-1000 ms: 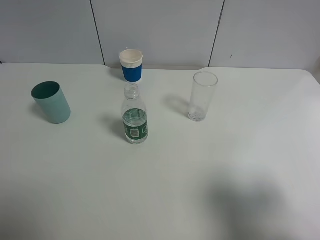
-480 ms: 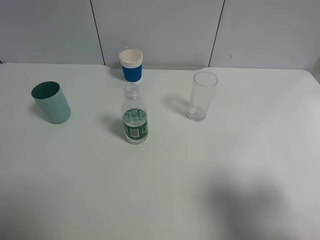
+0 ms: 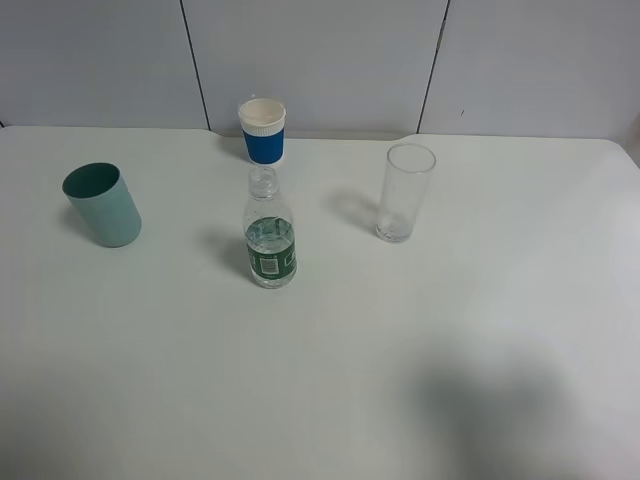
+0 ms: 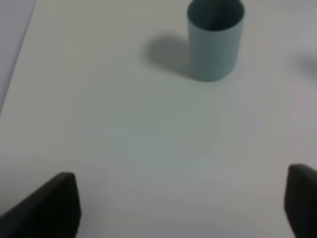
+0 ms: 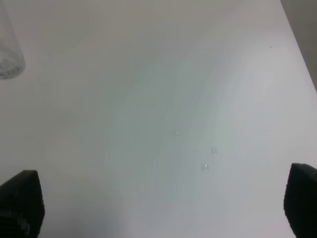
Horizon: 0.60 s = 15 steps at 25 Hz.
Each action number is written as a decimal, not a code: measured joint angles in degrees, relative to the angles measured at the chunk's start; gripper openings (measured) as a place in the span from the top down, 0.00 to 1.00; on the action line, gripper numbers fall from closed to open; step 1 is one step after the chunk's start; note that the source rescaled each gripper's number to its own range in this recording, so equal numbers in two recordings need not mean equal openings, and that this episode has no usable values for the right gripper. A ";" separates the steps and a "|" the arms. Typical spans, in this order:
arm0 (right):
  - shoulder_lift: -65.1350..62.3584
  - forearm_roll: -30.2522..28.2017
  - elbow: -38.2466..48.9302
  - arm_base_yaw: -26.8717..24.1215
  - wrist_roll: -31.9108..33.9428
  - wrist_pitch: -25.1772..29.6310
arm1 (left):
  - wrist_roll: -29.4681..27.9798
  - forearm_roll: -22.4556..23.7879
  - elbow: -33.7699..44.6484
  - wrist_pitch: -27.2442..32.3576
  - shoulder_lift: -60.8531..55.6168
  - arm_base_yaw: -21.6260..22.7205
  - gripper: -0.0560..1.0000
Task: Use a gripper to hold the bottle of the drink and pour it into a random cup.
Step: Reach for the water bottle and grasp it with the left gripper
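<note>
The bottle of the drink (image 3: 270,232), clear with a dark green label and no cap, stands upright near the table's middle. The teal cup (image 3: 103,204) stands at the left, and the left wrist view shows it upright (image 4: 215,38) ahead of my left gripper (image 4: 183,204). That gripper is open, its black jaws wide apart over bare table. My right gripper (image 5: 163,198) is open too, with nothing between its jaws. Neither arm appears in the exterior high view, and the bottle is in neither wrist view.
A blue-and-white paper cup (image 3: 263,131) stands behind the bottle near the back edge. A tall clear glass (image 3: 405,192) stands right of the bottle; its base (image 5: 7,54) shows ahead of my right gripper. A few water drops (image 5: 208,158) lie on the table.
</note>
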 joint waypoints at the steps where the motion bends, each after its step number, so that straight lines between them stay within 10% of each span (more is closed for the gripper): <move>1: 0.00 0.00 0.00 0.00 0.00 0.00 | 0.00 0.60 -0.62 -0.52 2.04 0.00 0.38; 15: 0.00 0.00 0.00 0.00 0.00 0.00 | 4.76 -0.54 -2.18 -9.62 26.55 0.00 0.37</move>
